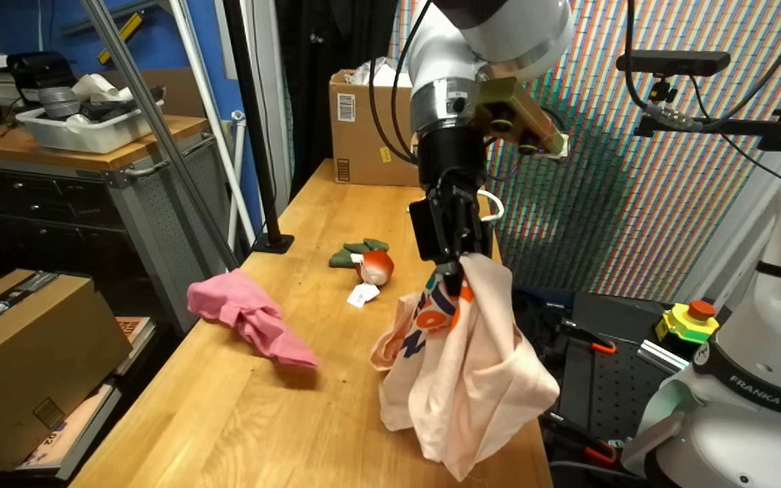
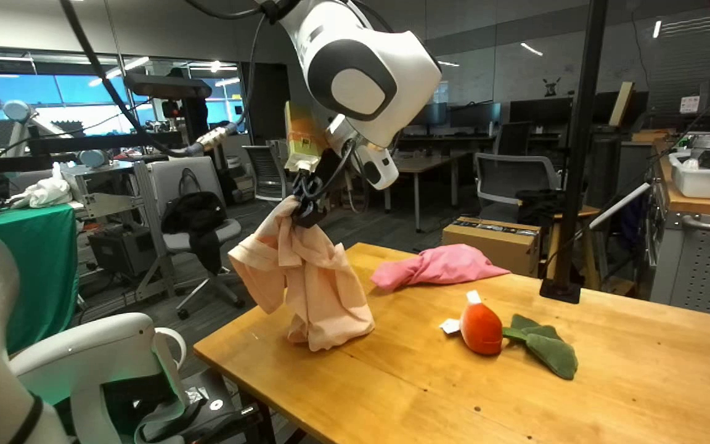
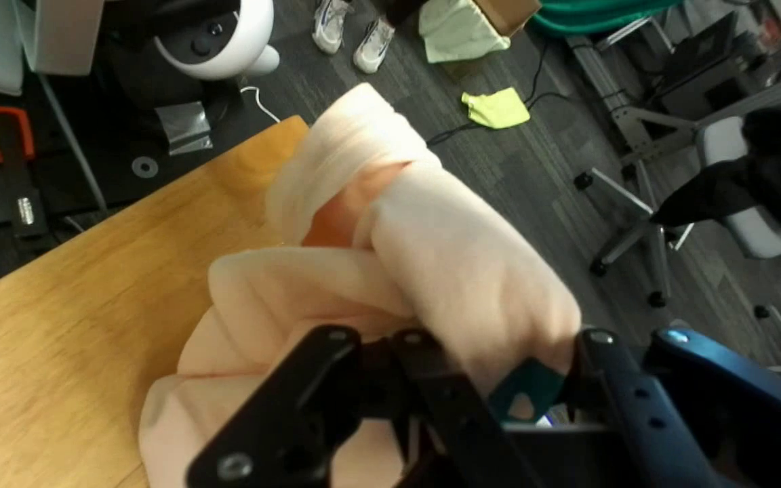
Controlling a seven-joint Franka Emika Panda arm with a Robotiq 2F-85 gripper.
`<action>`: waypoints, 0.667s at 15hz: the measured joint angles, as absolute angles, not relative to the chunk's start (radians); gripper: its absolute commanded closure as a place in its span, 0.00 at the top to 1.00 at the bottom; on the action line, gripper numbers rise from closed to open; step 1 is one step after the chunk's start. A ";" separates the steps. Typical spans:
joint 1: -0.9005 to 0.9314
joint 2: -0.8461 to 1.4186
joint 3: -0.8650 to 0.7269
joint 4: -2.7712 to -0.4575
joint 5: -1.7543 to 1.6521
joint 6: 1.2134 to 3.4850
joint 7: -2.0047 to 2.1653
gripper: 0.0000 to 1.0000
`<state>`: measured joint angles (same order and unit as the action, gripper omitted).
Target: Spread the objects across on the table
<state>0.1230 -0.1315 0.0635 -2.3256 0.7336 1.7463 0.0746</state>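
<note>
My gripper (image 1: 455,271) is shut on the upper part of the pale peach cloth (image 1: 475,379), which hangs in loose folds with coloured print on one side. In an exterior view this cloth (image 2: 324,302) drops over the near end of the wooden table (image 2: 416,376); whether its lowest folds touch the top I cannot tell. The wrist view has the bunched cloth (image 3: 472,271) rising between the fingers. A pink cloth (image 1: 255,315) lies crumpled along the table's far side. Mid-table sits a red plush item (image 2: 482,328) with green leaves (image 2: 549,348) and white tags (image 1: 363,295).
A cardboard box (image 1: 373,135) stands on the table's end. A black post (image 2: 560,290) rises from a base on the table edge. Behind my gripper shows a white loop (image 1: 495,203). The arm's base (image 1: 736,434) and an emergency stop (image 1: 692,324) flank the table.
</note>
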 measured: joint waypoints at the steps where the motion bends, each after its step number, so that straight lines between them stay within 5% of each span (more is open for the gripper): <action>1: 0.123 -0.116 0.064 -2.325 0.752 1.730 0.062 0.09; 9: 0.120 -0.013 0.064 -2.324 0.852 1.618 0.007 0.09; 10: 0.120 -0.003 0.064 -2.324 0.852 1.617 0.006 0.36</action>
